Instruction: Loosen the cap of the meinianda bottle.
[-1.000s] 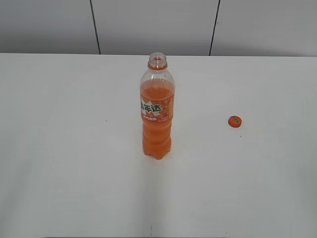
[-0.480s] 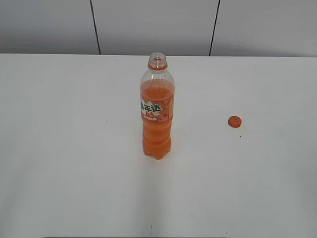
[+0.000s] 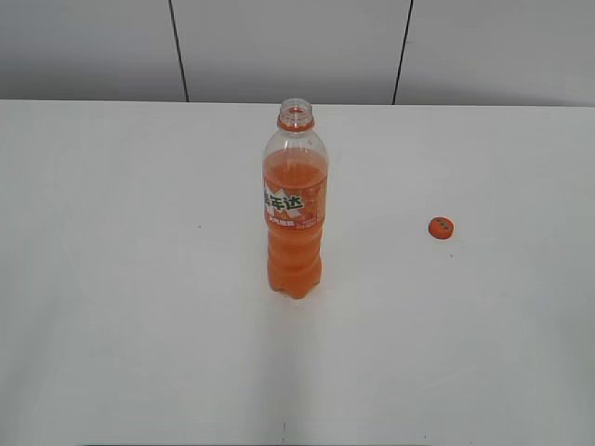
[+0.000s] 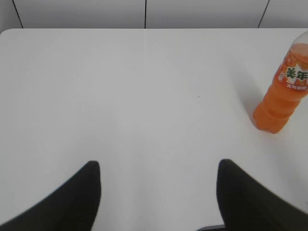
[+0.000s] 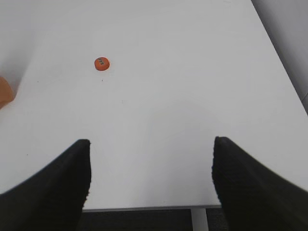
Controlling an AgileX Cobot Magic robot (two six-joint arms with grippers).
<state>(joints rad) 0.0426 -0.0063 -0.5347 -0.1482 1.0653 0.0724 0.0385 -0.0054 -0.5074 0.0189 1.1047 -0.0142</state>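
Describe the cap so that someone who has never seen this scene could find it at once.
On the white table stands an open bottle of orange soda, its neck bare. To its right in the exterior view, well apart from it, the cap lies flat on the tabletop. It is the only small loose thing there: a round orange disc with faint print on top.

Bright, even, soft light; faint shadow near the bottle [image 3: 295, 209]; wrist views sharp far, near fingers [image 4: 72, 202] blurred.
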